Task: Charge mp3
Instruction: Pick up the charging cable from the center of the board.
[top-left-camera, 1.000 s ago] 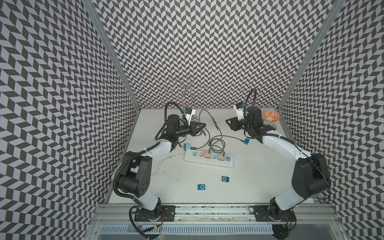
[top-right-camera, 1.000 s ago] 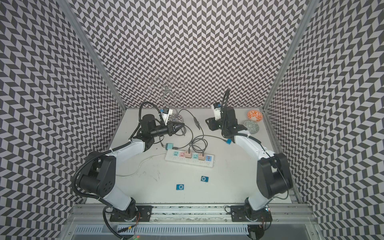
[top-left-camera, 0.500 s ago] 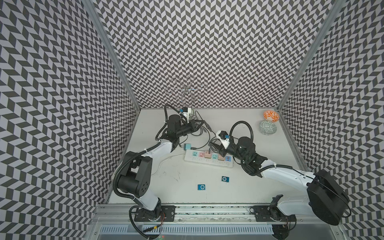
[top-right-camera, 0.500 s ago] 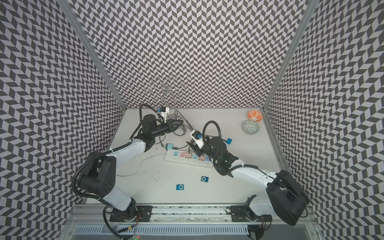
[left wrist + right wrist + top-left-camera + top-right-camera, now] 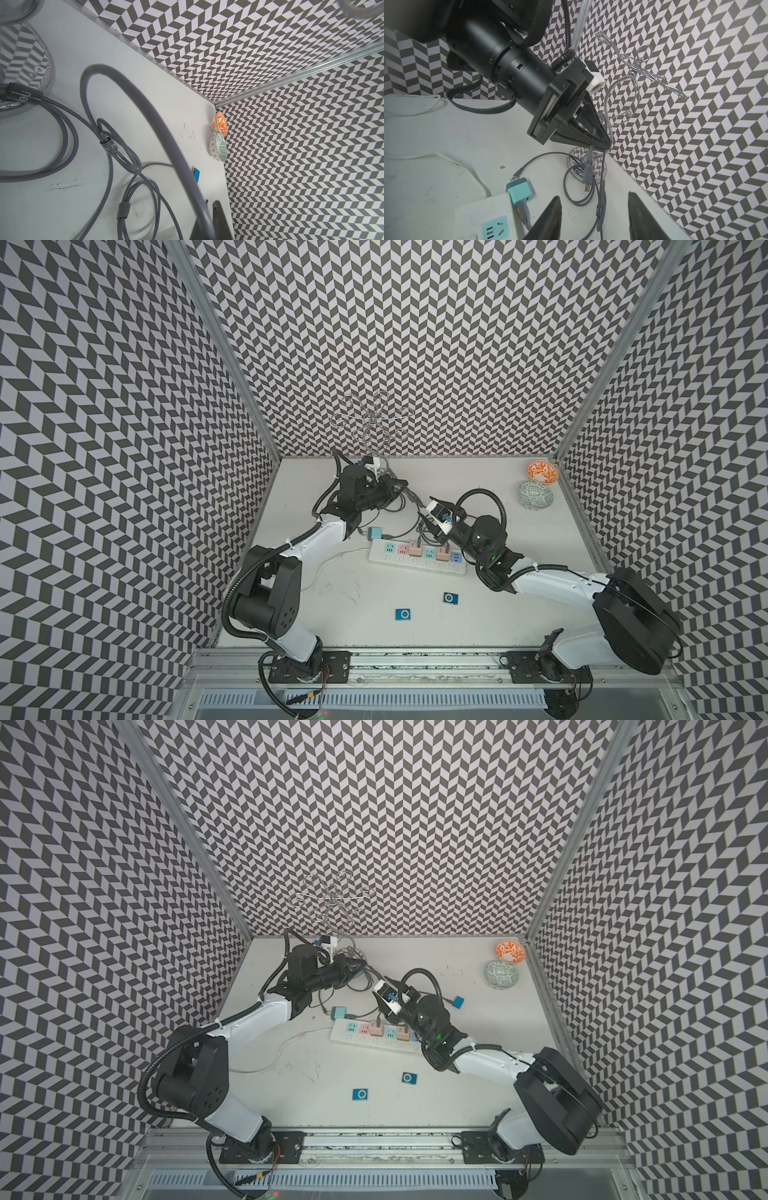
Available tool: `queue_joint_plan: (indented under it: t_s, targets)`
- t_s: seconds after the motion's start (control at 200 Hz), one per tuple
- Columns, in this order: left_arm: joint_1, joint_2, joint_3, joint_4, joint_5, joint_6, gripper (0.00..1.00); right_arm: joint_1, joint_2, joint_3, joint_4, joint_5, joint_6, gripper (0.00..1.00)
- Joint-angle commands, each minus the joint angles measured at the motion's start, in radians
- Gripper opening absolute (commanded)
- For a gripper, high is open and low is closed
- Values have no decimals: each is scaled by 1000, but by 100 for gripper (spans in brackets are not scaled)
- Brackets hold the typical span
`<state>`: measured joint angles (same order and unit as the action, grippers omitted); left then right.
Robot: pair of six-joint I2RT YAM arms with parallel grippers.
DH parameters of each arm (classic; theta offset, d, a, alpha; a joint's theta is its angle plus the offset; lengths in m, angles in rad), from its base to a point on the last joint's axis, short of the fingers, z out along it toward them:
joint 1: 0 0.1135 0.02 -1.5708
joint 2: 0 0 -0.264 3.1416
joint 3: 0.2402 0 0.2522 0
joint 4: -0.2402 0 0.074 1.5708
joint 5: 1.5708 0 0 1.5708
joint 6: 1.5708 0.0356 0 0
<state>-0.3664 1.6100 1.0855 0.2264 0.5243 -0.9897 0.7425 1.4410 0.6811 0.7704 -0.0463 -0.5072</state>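
Your left gripper (image 5: 602, 144) is pinched shut on a grey charging cable (image 5: 164, 124). It is at the far left of the white table (image 5: 540, 531), just in front of a wire ornament stand (image 5: 372, 418). The cable's small plug (image 5: 588, 173) hangs free below the closed fingertips, clear of the table. More grey cable lies in loops around the stand's base.

Your right gripper (image 5: 593, 196) is roughly half open and holds nothing. In its wrist view the two dark fingers stand apart, pointing toward the hanging plug. In both top views this gripper sits over the far edge of the white power strip (image 5: 415, 558) in the middle of the table, with the fingers mostly hidden by the wrist.

Three blue mp3 players lie flat on the table, all apart from both grippers. The near-left mp3 player (image 5: 403, 614) and the near-right mp3 player (image 5: 450, 598) lie on the near side of the strip. The third mp3 player (image 5: 458, 1002) lies beyond the strip, just right of the right wrist.

A teal charger (image 5: 375, 533) lies at the strip's left end with a cable plugged into it. It seems to lie loose rather than sit in a socket, though the view is not clear enough to be sure.

An orange-patterned bowl (image 5: 542, 471) sits in the far right corner, with a green-patterned bowl (image 5: 536, 494) just beside it on the near side.
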Motion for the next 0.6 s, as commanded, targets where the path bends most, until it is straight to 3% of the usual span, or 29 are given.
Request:
queue_joint_plan:
  t_s: [0.0, 0.135, 0.381, 0.596]
  targets:
    - [-6, -23, 52, -75, -10, -15, 0, 12, 25, -34, 131, -75, -111, 50]
    - [-6, -25, 63, -106, -9, -9, 0, 12, 66, -78, 249, -103, -179, 50]
    - [-6, -25, 79, -127, 5, 4, 0, 15, 146, -83, 429, -20, -178, 48]
    - [-6, -15, 88, -136, 19, 2, 0, 31, 228, -38, 455, 24, -247, 47]
